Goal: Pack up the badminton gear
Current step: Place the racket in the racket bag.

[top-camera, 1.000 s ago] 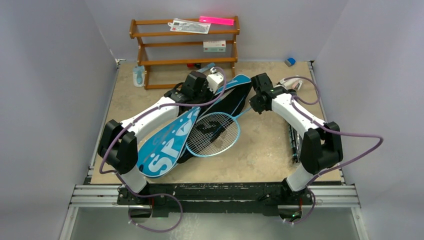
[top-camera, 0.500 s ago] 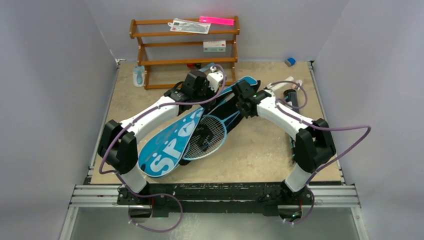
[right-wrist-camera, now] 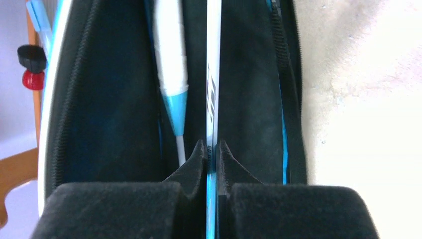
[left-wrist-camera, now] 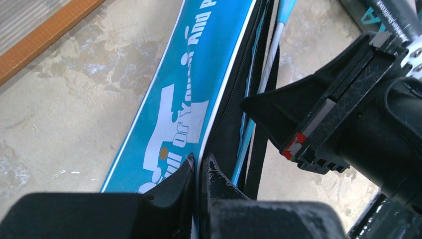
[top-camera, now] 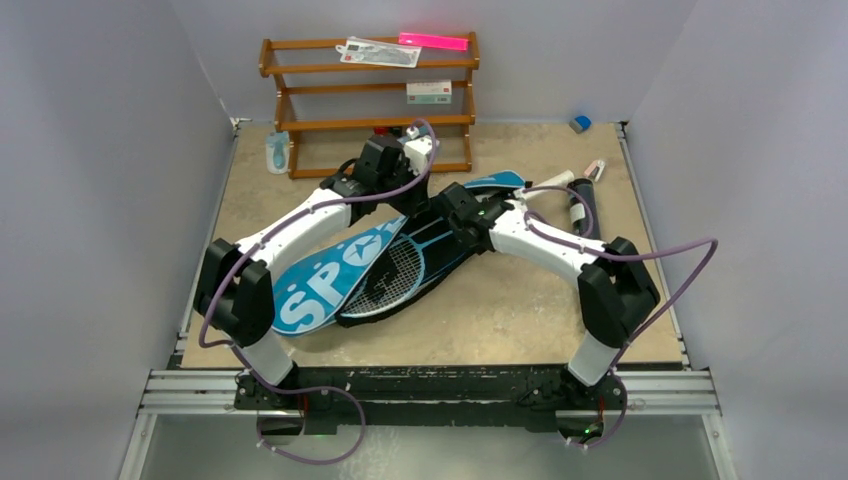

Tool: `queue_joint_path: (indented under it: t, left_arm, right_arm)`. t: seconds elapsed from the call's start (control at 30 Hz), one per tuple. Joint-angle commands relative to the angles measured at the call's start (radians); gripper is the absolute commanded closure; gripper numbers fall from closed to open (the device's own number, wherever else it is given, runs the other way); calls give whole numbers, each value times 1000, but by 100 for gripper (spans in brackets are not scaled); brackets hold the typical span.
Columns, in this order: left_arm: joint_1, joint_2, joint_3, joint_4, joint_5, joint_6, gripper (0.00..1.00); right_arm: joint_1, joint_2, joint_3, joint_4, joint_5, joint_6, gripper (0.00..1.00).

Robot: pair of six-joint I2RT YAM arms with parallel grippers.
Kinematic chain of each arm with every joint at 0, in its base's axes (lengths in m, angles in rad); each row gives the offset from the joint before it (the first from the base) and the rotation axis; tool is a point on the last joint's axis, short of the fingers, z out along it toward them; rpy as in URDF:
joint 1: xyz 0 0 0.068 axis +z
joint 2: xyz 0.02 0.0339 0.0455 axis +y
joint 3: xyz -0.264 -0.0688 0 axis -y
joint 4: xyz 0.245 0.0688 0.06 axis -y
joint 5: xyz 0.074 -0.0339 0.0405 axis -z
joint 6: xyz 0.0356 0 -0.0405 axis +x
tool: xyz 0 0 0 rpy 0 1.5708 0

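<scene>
The blue bag [top-camera: 320, 290] lettered SPORT lies slantwise across the table, its black inside [right-wrist-camera: 114, 99] showing. My left gripper [left-wrist-camera: 199, 162] is shut on the white-piped edge of the bag's blue flap [left-wrist-camera: 189, 89], holding it up. My right gripper [right-wrist-camera: 212, 147] is shut on the thin shaft [right-wrist-camera: 213, 74] of a light-blue racket, whose strung head [top-camera: 395, 275] sits in the bag's wide end. Another racket's white handle [right-wrist-camera: 169, 50] lies inside the bag beside that shaft. A black tube [top-camera: 583, 205] lies on the table to the right.
A brown wooden rack [top-camera: 365, 100] with small items stands at the back. A pale-blue bottle [top-camera: 277, 152] stands to its left. A small blue thing [top-camera: 580, 123] sits at the far right corner. A small white-and-pink thing [top-camera: 597, 168] lies by the tube's far end.
My right gripper has moved left with the racket, sliding its head under the bag's flap. The left gripper, still on the flap, shifted slightly back. The bag has turned a little.
</scene>
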Motion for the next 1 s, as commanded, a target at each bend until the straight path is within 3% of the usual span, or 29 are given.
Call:
queue_joint_path:
  t: [0.0,0.13,0.4,0.77,0.97]
  left_arm:
    - [27,-28,53,137,96,-103,100]
    - [29,-18,55,127,81,-91,100]
    - [36,-7,52,158,124,-141,100]
    - [98,31,54,245,334,-290,100]
    - [123,57,53,277,376,-345,100]
  right_arm:
    - [-3,-10,45,-153,106,160,100]
    - [-62,-5,86,-289,122,255,100]
    - [-23,38,77,-168,113,258,100]
    - [78,11,-81,262,135,77,100]
    - [141,43,-72,317,169,75,100]
